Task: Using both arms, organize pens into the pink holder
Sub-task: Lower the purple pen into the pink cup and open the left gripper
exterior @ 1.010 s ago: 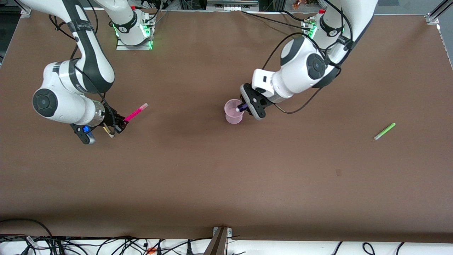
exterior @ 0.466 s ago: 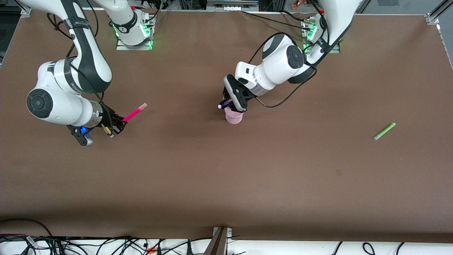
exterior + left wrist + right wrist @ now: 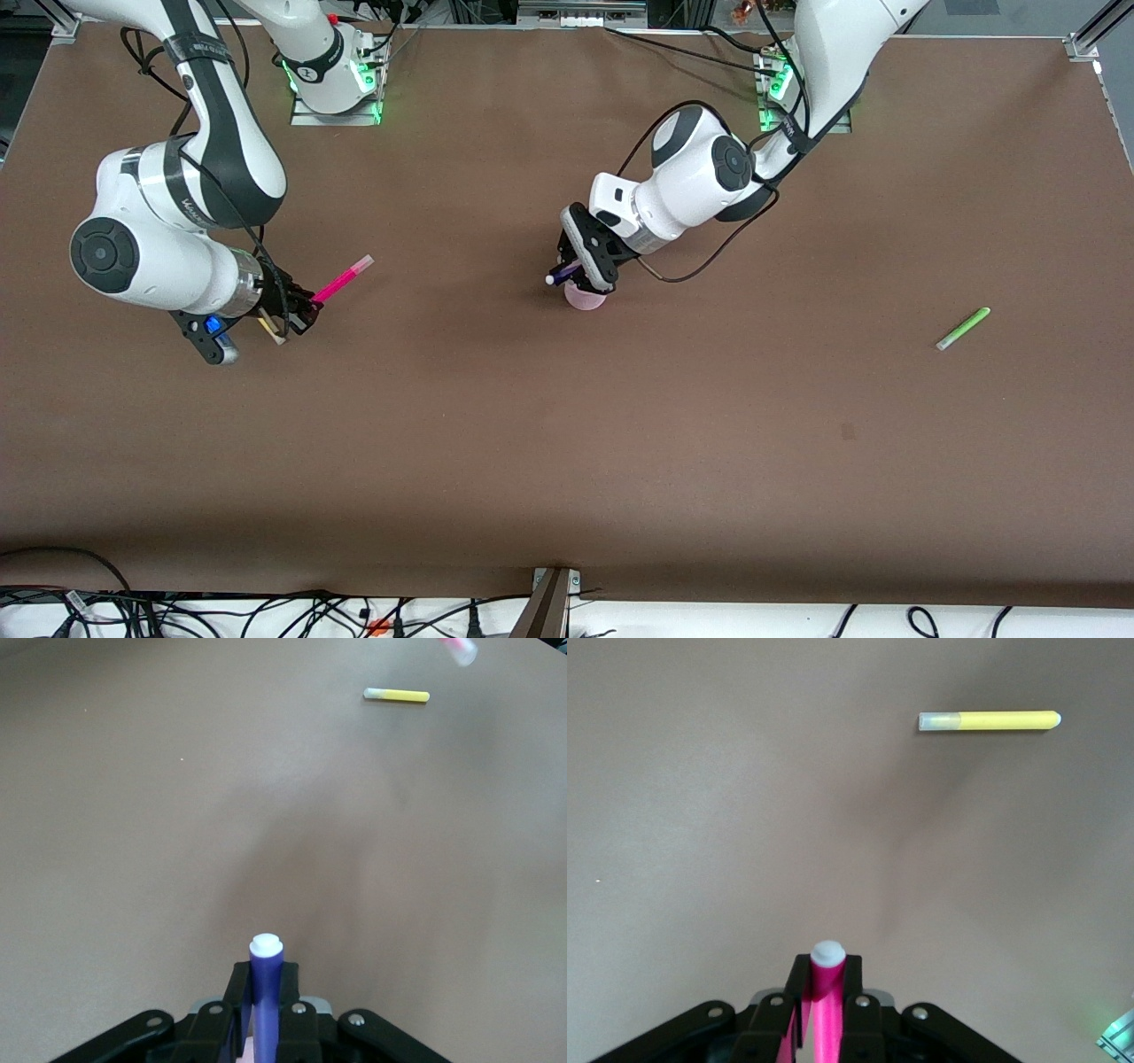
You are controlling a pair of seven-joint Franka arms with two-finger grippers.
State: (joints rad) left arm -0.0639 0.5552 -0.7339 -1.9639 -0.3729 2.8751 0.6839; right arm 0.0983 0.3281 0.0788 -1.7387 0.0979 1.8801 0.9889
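1. Although the right arm carries pale lettering on a dark band, you cannot read any of it, and the pens and cup show no print.
2. You have the left arm bent down from its base at the table's far edge, its wrist tipped over the pink holder (image 3: 586,298), which stands near the table's middle.
3. Your left gripper (image 3: 574,269) (image 3: 263,1028) sits right above the holder, hiding most of it; its fingers are clamped on the dark purple pen (image 3: 560,272) (image 3: 265,992), whose pale tip sticks out past them.
4. You have the right arm folded low with its elbow raised, over the right arm's end of the table.
5. Your right gripper (image 3: 299,309) (image 3: 824,1023) is pinched on the magenta pen (image 3: 341,279) (image 3: 826,1001), which juts out with its pale cap pointing toward the holder.
6. You can see the yellow pen (image 3: 989,721) (image 3: 396,695) lying flat on the brown table (image 3: 567,425) in both wrist views.
7. You will find the light green pen (image 3: 963,328) lying flat toward the left arm's end, well apart from the holder and a little nearer the front camera than it.
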